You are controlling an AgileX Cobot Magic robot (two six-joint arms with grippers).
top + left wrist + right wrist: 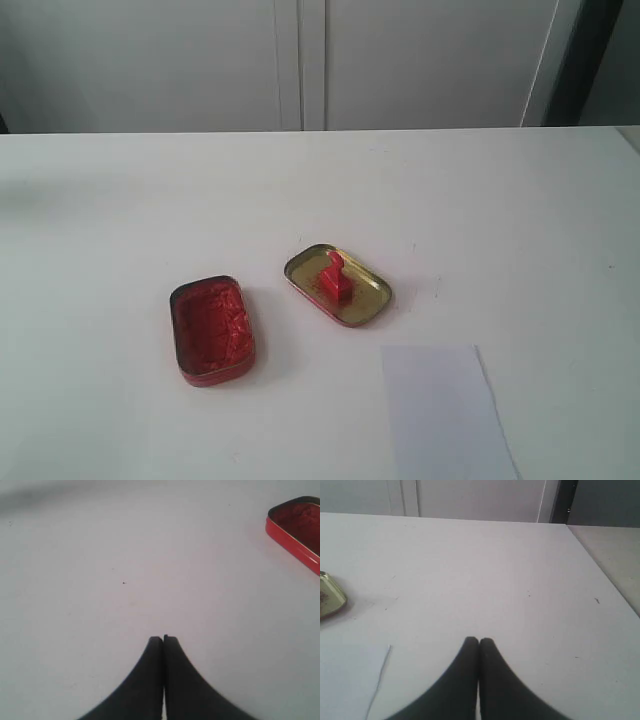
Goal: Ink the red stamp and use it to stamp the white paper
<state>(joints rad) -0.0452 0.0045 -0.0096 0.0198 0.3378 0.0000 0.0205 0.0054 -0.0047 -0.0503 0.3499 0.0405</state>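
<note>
One big white table (120,200) fills most of the exterior view, with pale cabinet doors (300,60) behind its far edge.

Left gripper (163,639): black fingers pressed tip to tip, nothing between them, over bare table. A corner of the red ink tin (297,530) shows off to one side in its wrist view, well apart from the fingertips.

Right gripper (479,641): same, fingers fully together, nothing held, over bare table. Its wrist view catches an edge of the gold lid (329,600) and a corner of the white paper (347,680), neither touching the fingers. Neither gripper shows in the exterior view.

White paper lies flat at the near right of the table (445,415), cut off by the lower edge of the exterior view, near the lid but apart from it.

Red ink tin (211,330) sits open at centre-left, red ink pad facing up, beside the lid with a gap between.

Gold lid (365,292) lies inside-up at centre, right of the tin.

Red stamp (335,276) stands on its base inside the gold lid, handle up, roughly at the middle of the lid, untouched by either gripper.
</note>
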